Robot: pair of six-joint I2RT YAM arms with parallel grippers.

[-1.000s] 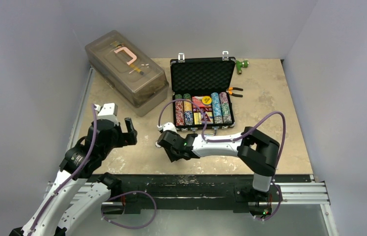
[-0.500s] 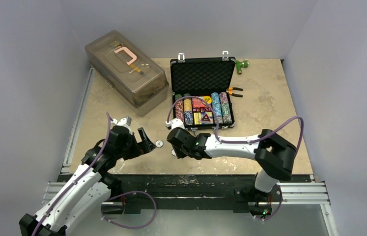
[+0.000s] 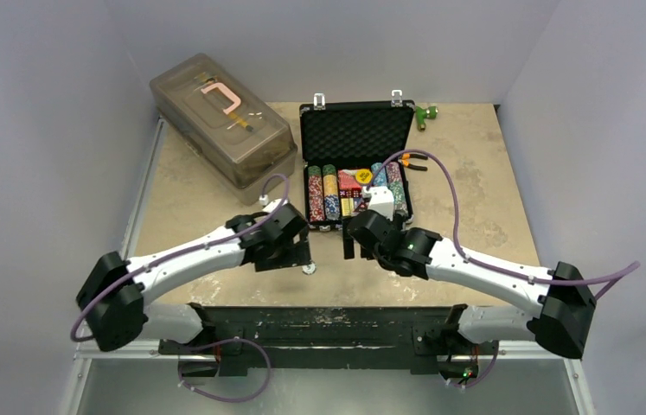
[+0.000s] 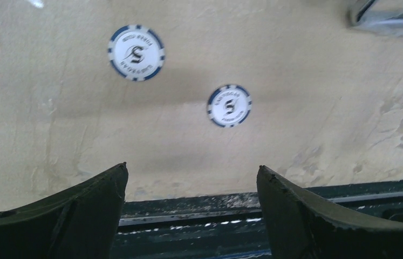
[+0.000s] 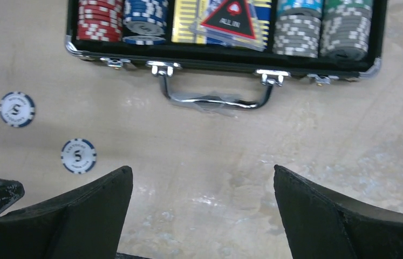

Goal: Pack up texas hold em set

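Blue-white chip (image 5: pixel 78 156) (marked "5"); "ALL IN" triangle (image 5: pixel 232 16)

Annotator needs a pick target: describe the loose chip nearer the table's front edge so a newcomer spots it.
Find the open black briefcase at the back of the table and come forward past its silver handle. Two white, blue-rimmed chips lie on the table left of the handle. The target is the right-hand one, farther from the case than its twin.

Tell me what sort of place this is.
Probably a robotics lab test cell: the left arm and right arm are mounted on a metal rail at the near edge of the table, plain grey walls box it in, and the open poker case sits there like a prop.
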